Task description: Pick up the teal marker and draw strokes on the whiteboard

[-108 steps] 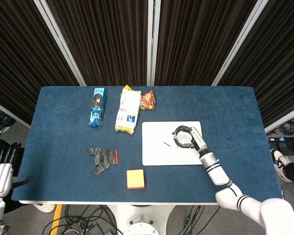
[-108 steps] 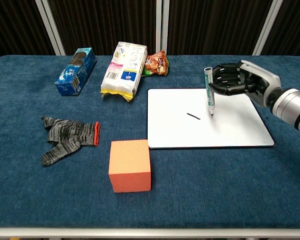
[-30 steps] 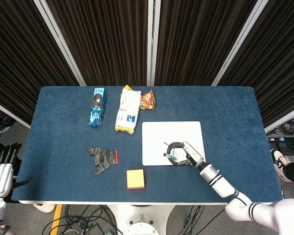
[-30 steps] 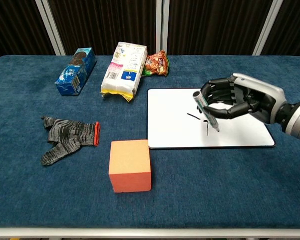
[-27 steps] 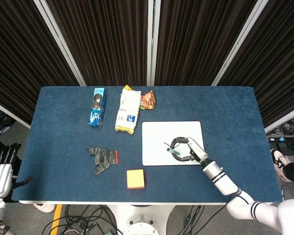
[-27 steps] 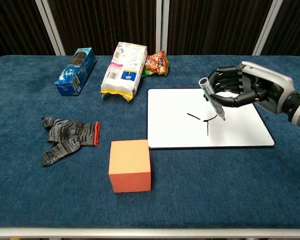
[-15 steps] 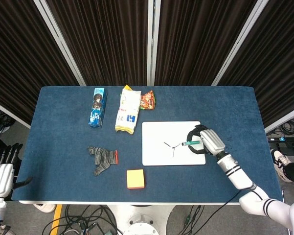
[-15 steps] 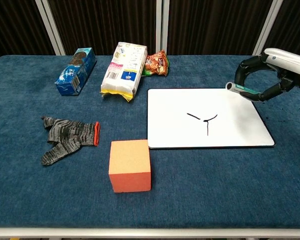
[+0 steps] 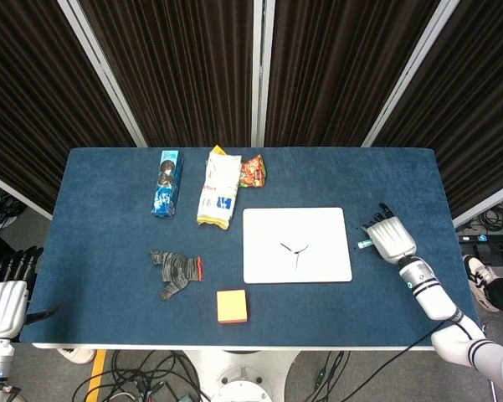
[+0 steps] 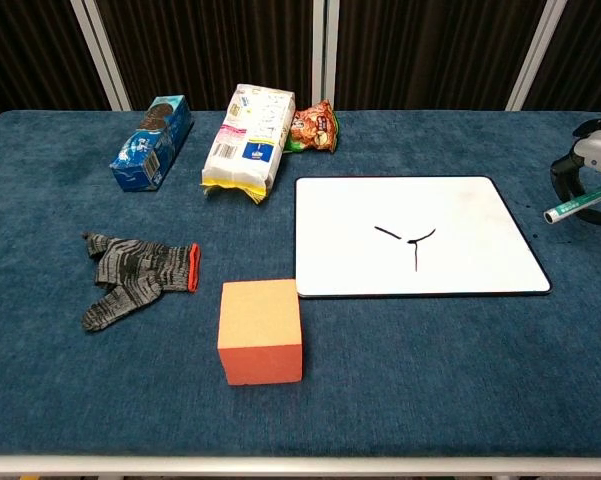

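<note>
The whiteboard (image 9: 268, 230) lies right of the table's centre, and the chest view shows its surface (image 10: 350, 225) too. Three short black strokes (image 9: 295, 249) meet in a Y shape near its middle (image 10: 412, 241). My right hand (image 9: 387, 237) is off the board, just past its right edge, and grips the teal marker (image 9: 364, 244). In the chest view the marker (image 10: 578, 207) lies nearly level at the frame's right edge, held by the right hand (image 10: 592, 168). My left hand (image 9: 2, 303) is held just off the table's left edge near the front, above the table top's height, holding nothing.
A blue cookie box (image 9: 166, 182), a white bag (image 9: 218, 188) and an orange snack packet (image 9: 252, 171) lie at the back. A grey glove (image 9: 177, 272) and an orange block (image 9: 232, 306) sit left of the board towards the front.
My right hand drew the Y's strokes, then lifted the marker and carried it rightward off the board to beyond its right edge. The left hand stayed put.
</note>
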You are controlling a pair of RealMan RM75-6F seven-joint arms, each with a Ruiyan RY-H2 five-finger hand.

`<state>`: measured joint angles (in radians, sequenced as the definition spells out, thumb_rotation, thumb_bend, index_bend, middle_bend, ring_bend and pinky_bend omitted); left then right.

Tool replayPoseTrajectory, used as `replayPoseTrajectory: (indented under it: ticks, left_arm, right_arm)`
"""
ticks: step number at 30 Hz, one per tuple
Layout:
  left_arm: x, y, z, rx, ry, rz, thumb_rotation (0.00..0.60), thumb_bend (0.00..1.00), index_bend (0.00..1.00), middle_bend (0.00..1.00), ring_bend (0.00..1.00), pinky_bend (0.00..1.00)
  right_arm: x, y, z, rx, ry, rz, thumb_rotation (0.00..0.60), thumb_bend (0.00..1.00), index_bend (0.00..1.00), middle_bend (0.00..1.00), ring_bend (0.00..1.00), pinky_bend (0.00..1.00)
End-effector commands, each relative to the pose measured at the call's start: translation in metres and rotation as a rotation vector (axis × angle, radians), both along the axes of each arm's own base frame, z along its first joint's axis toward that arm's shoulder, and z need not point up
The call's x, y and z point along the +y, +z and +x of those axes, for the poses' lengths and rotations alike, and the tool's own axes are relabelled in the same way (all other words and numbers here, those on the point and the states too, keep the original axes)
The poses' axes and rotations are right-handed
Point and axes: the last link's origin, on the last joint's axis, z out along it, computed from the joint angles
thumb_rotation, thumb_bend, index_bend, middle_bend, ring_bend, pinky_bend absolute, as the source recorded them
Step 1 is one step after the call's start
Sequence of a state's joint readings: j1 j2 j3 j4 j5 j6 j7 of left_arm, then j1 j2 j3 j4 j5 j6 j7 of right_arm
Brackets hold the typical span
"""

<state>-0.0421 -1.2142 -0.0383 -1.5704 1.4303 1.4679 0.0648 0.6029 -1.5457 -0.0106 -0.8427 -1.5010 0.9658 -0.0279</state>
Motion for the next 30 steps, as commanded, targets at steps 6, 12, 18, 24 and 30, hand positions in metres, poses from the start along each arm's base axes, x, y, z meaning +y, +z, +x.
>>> replayPoseTrajectory:
  ticks: [6,12,18,24,30]
  left_arm:
    - [0.000,0.000,0.001,0.004,0.003,-0.001,0.600,0.00,0.04,0.04,0.01,0.00]
    - [0.001,0.000,0.002,0.003,-0.002,0.002,0.600,0.00,0.04,0.04,0.01,0.00]
    - [0.003,0.001,0.002,0.008,-0.019,0.007,0.600,0.00,0.04,0.04,0.01,0.00]
    - [0.005,-0.003,0.003,0.022,-0.042,0.023,0.600,0.00,0.04,0.04,0.01,0.00]
    - [0.006,-0.005,0.003,0.025,-0.042,0.044,0.600,0.00,0.04,0.04,0.01,0.00]
  right_arm:
    - [0.002,-0.019,-0.011,0.033,-0.018,0.034,0.600,0.40,0.36,0.34,0.07,0.00]
    - [0.014,-0.009,-0.016,0.013,-0.018,-0.013,0.600,0.40,0.13,0.21,0.01,0.00]
    - [0.045,0.033,-0.010,-0.143,-0.048,-0.151,0.600,0.40,0.00,0.07,0.00,0.00]
    - [0.098,0.089,0.002,-0.377,-0.106,-0.296,0.600,0.40,0.00,0.12,0.00,0.00]
    - [0.147,0.124,0.006,-0.496,-0.138,-0.378,0.600,0.40,0.02,0.16,0.00,0.00]
